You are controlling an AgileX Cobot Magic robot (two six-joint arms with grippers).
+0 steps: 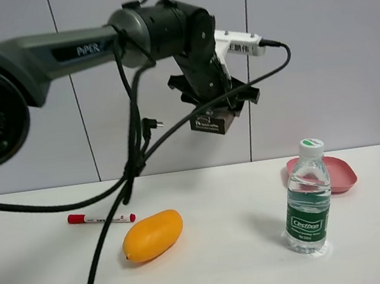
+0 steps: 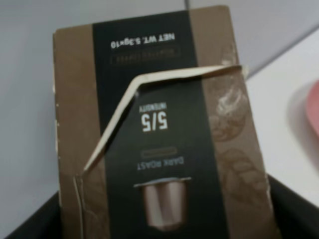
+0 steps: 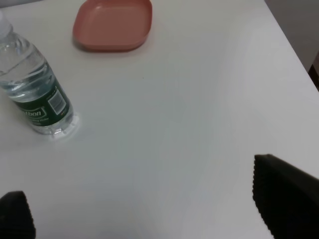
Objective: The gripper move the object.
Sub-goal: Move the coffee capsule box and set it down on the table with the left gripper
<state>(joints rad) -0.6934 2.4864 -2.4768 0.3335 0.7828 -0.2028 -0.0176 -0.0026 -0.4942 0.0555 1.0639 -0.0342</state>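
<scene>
My left gripper [image 1: 222, 107] is a black claw on the dark grey PiPER arm, raised high above the table at centre. It is shut on the brown cardboard box [image 1: 213, 122], whose end pokes out below the claw. In the left wrist view the box [image 2: 164, 134] fills the frame: brown sides, black band with white print, a torn flap lifted across its face. My right gripper [image 3: 149, 209] is open and empty above bare white table; only its two black fingertips [image 3: 286, 191] show, and it is out of the exterior high view.
On the white table [image 1: 227, 263] lie an orange-yellow mango [image 1: 153, 236] and a red-capped marker [image 1: 100, 218] at left. A water bottle [image 1: 307, 196] stands at right, also in the right wrist view [image 3: 35, 89], with a pink dish [image 1: 339, 173] behind it [image 3: 113, 25]. Black cables [image 1: 116, 222] hang over the left side.
</scene>
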